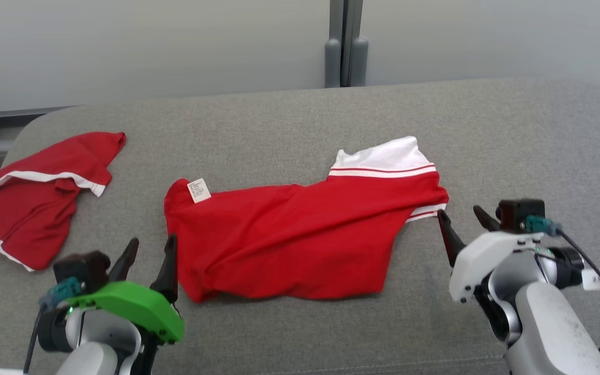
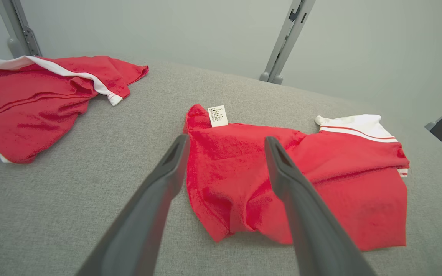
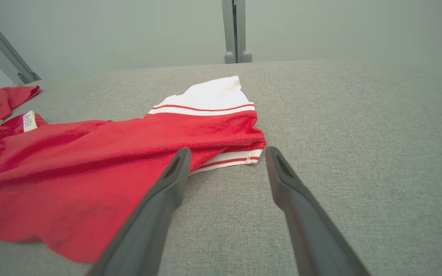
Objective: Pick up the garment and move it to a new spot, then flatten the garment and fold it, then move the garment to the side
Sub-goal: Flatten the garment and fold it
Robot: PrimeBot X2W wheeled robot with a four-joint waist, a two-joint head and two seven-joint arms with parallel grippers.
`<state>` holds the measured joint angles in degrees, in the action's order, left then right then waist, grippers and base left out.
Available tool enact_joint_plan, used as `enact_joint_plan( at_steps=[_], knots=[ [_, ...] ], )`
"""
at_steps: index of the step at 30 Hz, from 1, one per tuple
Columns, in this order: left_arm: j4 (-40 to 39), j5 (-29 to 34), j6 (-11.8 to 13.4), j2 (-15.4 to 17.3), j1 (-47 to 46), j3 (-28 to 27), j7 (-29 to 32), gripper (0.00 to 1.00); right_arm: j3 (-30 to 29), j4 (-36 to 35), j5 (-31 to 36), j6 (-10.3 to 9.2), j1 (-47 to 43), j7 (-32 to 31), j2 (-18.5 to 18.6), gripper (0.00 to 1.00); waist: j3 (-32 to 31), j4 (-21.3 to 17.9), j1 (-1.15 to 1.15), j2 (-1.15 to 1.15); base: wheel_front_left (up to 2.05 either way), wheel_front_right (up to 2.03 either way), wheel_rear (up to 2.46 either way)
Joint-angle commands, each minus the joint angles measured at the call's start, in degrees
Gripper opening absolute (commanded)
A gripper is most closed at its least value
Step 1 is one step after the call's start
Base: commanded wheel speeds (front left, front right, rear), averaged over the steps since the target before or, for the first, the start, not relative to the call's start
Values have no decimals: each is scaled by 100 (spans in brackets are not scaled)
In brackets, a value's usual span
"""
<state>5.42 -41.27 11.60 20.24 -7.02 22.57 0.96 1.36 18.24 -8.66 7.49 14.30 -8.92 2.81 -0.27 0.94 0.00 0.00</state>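
Two red garments trimmed in white lie on the grey padded surface (image 1: 279,120). The second garment (image 1: 34,200) is crumpled at the far left edge, well apart from the other. Next is the left gripper (image 1: 153,239), jaws spread wide and empty, just beside the left end of the garment (image 1: 300,239). That one lies rumpled across the middle, with one white label (image 1: 199,190) near its left end and a white striped band (image 1: 383,156) at its right. The right gripper (image 1: 459,211), also wide open and empty, sits just beside that right end. Two grey posts stand behind the surface.
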Motion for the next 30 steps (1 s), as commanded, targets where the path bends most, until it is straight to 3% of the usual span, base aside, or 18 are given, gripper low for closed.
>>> enact_joint_plan(
  at_steps=[1, 9, 18, 30],
  knots=[
    [24, 46, 20, 20, -265, 43, 132, 100, 11, -38, 102, 0, 195, -217, 16, 100, 265, 1, 0, 0, 0, 0, 0],
    [573, 111, 96, -140, -1689, 393, 1342, 100, -60, -73, 129, -1, 1266, -1418, 327, 100, 1122, 96, 0, 0, 0, 0, 0],
    [1475, 249, 254, -386, -2963, 612, 2108, 100, -114, 177, 143, 0, 2167, -1907, 912, 100, 1784, 157, 0, 0, 0, 0, 0],
    [2117, 556, 568, -212, -3757, 688, 2502, 100, 528, 577, -242, -1, 3144, -2031, 1641, 100, 2384, 223, 0, 0, 0, 0, 0]
  ],
)
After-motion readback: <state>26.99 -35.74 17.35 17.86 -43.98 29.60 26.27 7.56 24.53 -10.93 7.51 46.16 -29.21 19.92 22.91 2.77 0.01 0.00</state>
